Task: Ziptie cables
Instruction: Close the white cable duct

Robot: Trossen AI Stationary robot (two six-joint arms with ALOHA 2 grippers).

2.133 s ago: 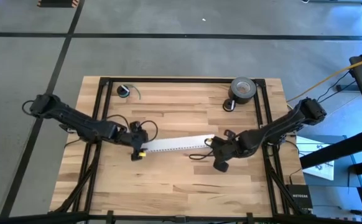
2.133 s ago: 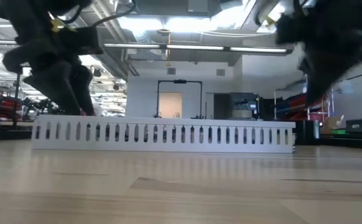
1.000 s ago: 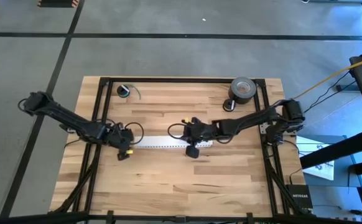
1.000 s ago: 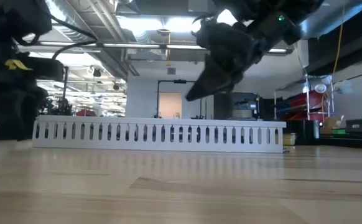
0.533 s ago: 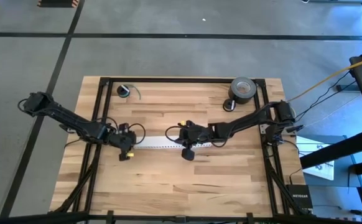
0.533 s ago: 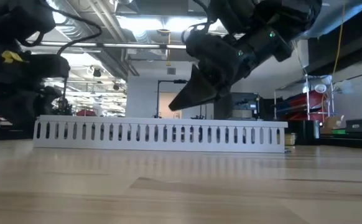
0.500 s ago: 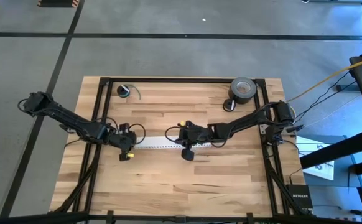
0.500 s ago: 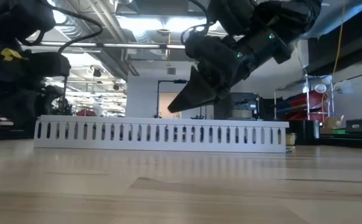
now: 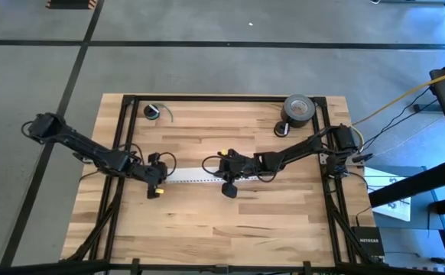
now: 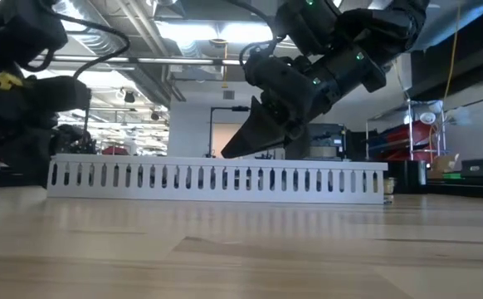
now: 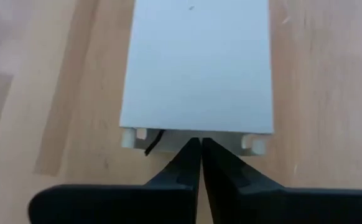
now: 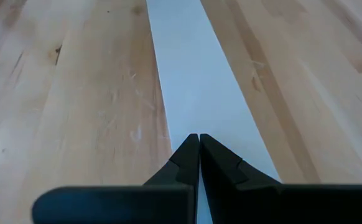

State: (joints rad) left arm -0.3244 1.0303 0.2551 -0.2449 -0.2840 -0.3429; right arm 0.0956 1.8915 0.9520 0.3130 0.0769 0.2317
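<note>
Two closed, empty fingers pairs, left and right, white slotted strip lying left-right

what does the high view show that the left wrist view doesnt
Only the high view shows the whole table, both arms, the tape roll, the small coil and the right gripper over the white slotted strip. Only the left wrist view shows the strip's open end close up, with a thin black piece poking out. Both show the strip and the left gripper, shut at its end.
</note>
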